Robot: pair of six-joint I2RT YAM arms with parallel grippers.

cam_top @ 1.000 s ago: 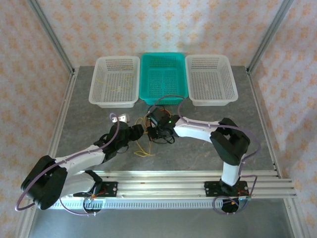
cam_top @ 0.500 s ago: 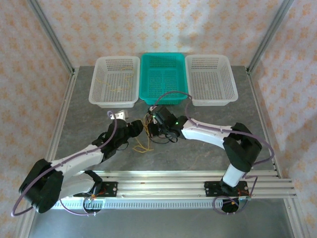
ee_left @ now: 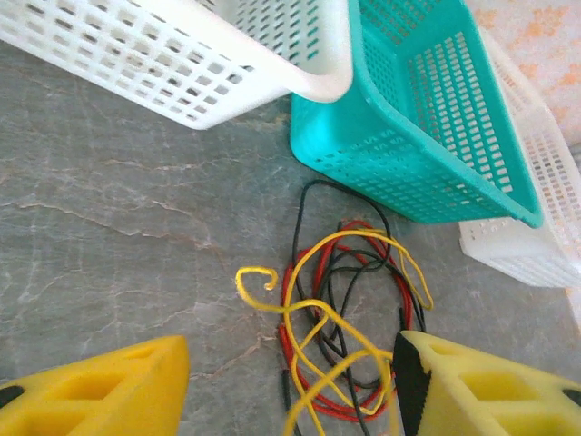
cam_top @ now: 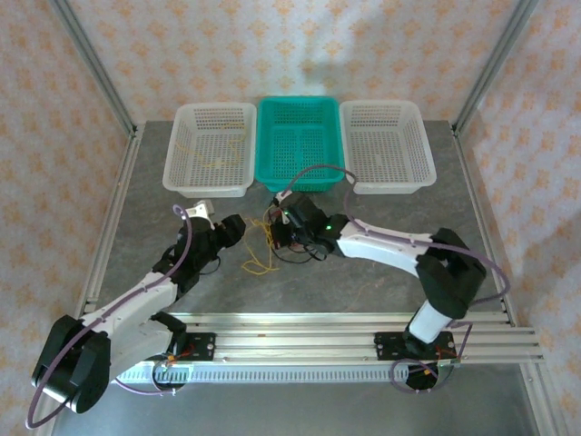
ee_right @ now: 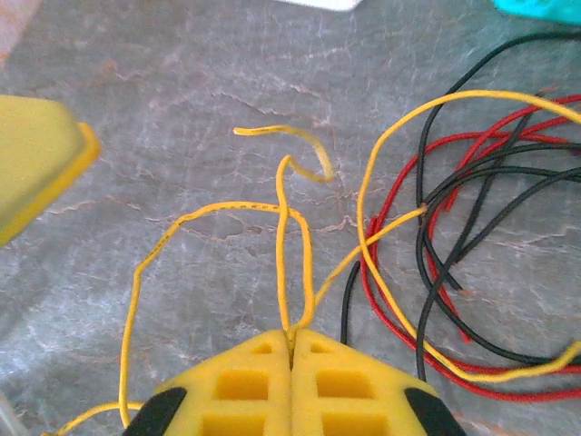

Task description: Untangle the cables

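The cables lie in a tangle of yellow, red and black loops on the grey table, just in front of the teal basket. My left gripper is open and holds nothing. Its fingertips straddle the near side of the tangle, the right one over its edge. My right gripper is shut on a loop of the yellow cable, with the red cable and black cable to its right. From above, the left gripper and right gripper face each other across the cables.
Three baskets stand in a row at the back: a white one with thin yellow wire in it, the teal one, and another white one. A metal rail runs along the near edge. Open grey table lies left and right of the arms.
My left gripper has drawn back to the left, away from the right one, and its jaws have widened. The right gripper stays shut on the yellow cable and has shifted slightly toward the baskets.
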